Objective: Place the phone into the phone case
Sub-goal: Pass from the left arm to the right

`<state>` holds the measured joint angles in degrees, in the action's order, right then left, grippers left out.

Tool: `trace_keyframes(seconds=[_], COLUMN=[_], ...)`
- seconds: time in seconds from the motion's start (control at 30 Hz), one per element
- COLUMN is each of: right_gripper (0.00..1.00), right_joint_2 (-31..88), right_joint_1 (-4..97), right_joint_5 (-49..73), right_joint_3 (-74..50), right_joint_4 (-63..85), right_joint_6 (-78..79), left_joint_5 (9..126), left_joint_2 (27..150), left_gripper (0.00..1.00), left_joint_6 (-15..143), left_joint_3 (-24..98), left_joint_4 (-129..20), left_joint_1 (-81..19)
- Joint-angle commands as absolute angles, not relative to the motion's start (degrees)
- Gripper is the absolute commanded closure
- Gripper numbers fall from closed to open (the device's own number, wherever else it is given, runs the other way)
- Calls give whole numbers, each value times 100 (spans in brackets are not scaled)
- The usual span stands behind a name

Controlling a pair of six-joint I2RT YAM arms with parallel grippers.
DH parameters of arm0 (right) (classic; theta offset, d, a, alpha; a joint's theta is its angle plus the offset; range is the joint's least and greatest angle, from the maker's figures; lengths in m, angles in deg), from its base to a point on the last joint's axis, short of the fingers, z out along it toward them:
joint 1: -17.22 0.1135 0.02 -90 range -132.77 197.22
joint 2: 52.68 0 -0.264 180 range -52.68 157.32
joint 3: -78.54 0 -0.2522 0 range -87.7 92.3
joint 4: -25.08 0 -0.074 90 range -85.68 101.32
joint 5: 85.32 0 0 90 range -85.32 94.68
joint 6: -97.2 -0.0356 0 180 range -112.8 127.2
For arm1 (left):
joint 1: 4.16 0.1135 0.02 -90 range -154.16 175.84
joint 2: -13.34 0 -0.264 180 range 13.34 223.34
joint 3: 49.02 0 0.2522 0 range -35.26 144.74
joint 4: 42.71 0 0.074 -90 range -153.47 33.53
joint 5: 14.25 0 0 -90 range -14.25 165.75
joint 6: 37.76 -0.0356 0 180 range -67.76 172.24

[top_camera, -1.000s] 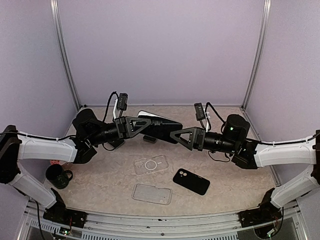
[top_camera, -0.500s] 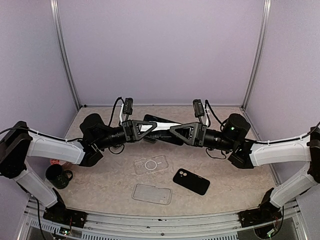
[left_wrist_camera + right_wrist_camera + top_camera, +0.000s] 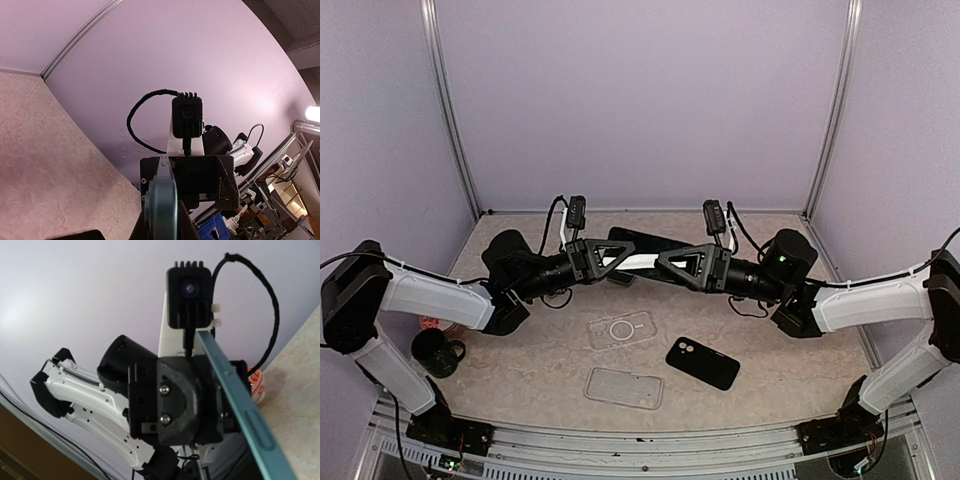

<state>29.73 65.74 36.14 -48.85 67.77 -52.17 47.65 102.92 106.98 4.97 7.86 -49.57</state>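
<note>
- The left end effector (image 3: 620,254) is squeezed shut on one end of the phone (image 3: 642,245), up in the air.
- The right end effector (image 3: 668,264) is at the phone's other end. I cannot tell if it grips.
- The phone's long side runs from one end effector to the other.
- Below both, toward the arm bases, three cases lie on the tabletop (image 3: 520,375).
- The ring case (image 3: 622,329) and the plain clear case (image 3: 624,387) have nothing in them.
- The black case (image 3: 703,363) lies nearer the right end effector.

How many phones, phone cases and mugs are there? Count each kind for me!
Phone: 1
Clear cases: 2
Black case: 1
Mug: 1
Total: 5
</note>
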Motion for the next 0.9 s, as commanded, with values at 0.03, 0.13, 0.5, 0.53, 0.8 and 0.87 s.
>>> trace_keyframes(seconds=[0.03, 0.13, 0.5, 0.53, 0.8, 0.87], right_gripper=[37, 50, 85, 89, 100, 100], right_joint_2=[3017, 3058, 3013, 2999, 2918, 2879], right_joint_1=[6539, 6539, 6539, 6539, 6536, 6543], right_joint_5=[3663, 3676, 3626, 3617, 3598, 3581], right_joint_3=[-4739, -4698, -4657, -4653, -4603, -4583], right_joint_4=[6962, 6946, 6731, 6709, 6394, 6294], right_joint_6=[-5127, -5107, -4846, -4817, -4604, -4543], left_joint_5=[4968, 4976, 4925, 4910, 4934, 4967], left_joint_2=[10325, 10325, 10367, 10373, 10348, 10289], left_gripper=[100, 100, 100, 100, 90, 77], left_joint_6=[10664, 10645, 10633, 10634, 10606, 10577], left_joint_3=[578, 605, 665, 678, 704, 694], left_joint_4=[1041, 964, 842, 829, 658, 562], left_joint_1=[-5012, -5030, -5046, -5050, -5036, -5018])
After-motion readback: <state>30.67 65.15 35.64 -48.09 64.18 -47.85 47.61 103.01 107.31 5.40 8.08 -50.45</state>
